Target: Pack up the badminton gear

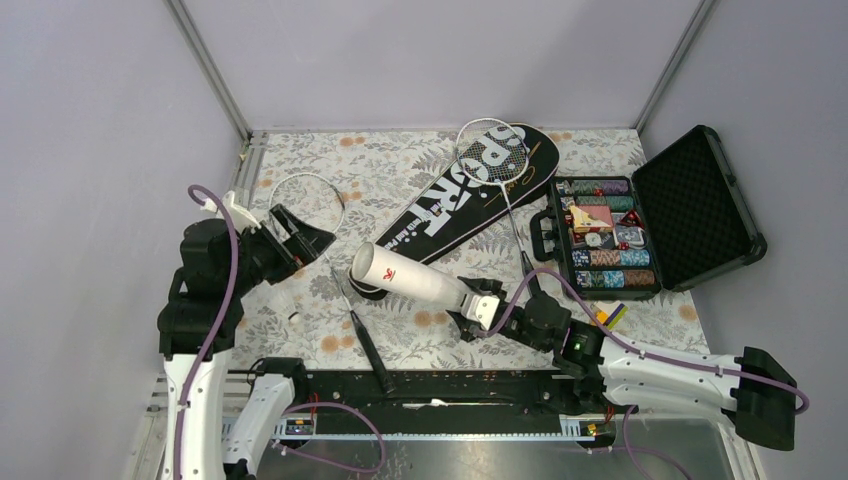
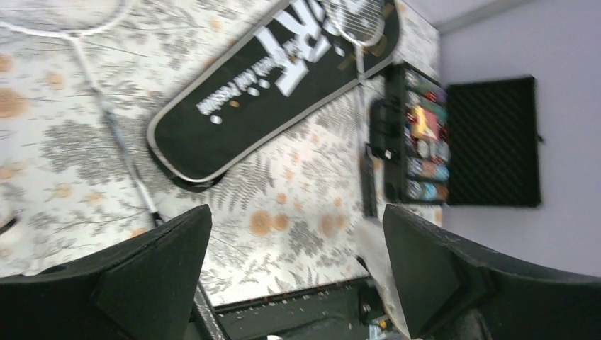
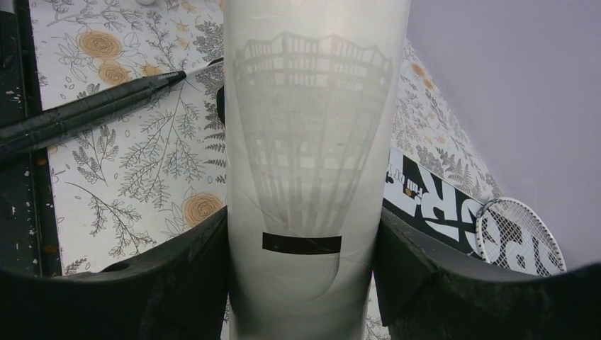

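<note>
My right gripper point(image 1: 478, 306) is shut on the near end of the white cardboard tube point(image 1: 408, 275), which points left and away, its open mouth over the tip of the black "SPORT" bag point(image 1: 470, 195). In the right wrist view the tube point(image 3: 312, 127) sits between both fingers point(image 3: 177, 276), and a shuttlecock's outline shows through its wall. One racket point(image 1: 490, 150) lies with its head on the bag. The other racket point(image 1: 312, 200) lies at the left, its black handle point(image 1: 368, 350) near the front edge. My left gripper point(image 1: 300, 235) is open and empty beside that racket's head; its jaws point(image 2: 298, 273) stand wide apart.
An open black hard case with coloured poker chips point(image 1: 605, 235) stands at the right, its lid point(image 1: 695, 205) tilted back. A small white object point(image 1: 287, 303) lies on the floral cloth near the left arm. Grey walls close in the table on three sides.
</note>
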Tool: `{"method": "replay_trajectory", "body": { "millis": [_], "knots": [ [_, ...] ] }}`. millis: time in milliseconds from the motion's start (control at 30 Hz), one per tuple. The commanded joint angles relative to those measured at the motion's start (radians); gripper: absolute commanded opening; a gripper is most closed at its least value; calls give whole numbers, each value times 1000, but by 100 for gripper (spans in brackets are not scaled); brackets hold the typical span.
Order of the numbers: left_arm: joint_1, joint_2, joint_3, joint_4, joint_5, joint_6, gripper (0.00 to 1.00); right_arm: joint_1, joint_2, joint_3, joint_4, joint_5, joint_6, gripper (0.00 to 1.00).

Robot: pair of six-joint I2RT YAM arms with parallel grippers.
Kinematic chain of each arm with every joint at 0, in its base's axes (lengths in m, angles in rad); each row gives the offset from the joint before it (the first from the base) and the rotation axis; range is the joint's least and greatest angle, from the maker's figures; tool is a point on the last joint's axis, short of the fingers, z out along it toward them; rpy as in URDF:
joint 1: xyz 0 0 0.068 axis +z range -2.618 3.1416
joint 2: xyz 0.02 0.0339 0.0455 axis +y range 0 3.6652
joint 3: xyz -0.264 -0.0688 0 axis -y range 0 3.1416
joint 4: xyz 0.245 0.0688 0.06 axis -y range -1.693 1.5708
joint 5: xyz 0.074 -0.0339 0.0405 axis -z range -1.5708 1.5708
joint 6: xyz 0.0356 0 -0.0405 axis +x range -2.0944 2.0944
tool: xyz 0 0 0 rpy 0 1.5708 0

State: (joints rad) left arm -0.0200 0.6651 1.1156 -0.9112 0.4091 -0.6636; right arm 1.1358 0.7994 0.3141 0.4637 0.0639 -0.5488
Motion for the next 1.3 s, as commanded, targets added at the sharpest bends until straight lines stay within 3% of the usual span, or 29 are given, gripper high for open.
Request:
{"method": "replay_trajectory", "body": {
  "millis": [0, 167, 367, 867, 1267],
  "knots": [
    [3, 48, 50, -48, -293, 5, 99, -1, -43, 8, 113, 9, -2, 41],
    [18, 58, 14, -60, -486, 15, 99, 0, -71, -2, 117, -19, 21, 41],
    [35, 14, -56, -14, -534, -18, 99, 0, -75, -34, 140, -33, 35, 41],
    [118, 83, -173, 47, -740, -80, 98, -1, -73, -69, 210, -75, 62, 41],
    [481, 369, -288, 203, -487, 35, 99, 0, -59, -72, 258, -144, 84, 41]
  ]
}}
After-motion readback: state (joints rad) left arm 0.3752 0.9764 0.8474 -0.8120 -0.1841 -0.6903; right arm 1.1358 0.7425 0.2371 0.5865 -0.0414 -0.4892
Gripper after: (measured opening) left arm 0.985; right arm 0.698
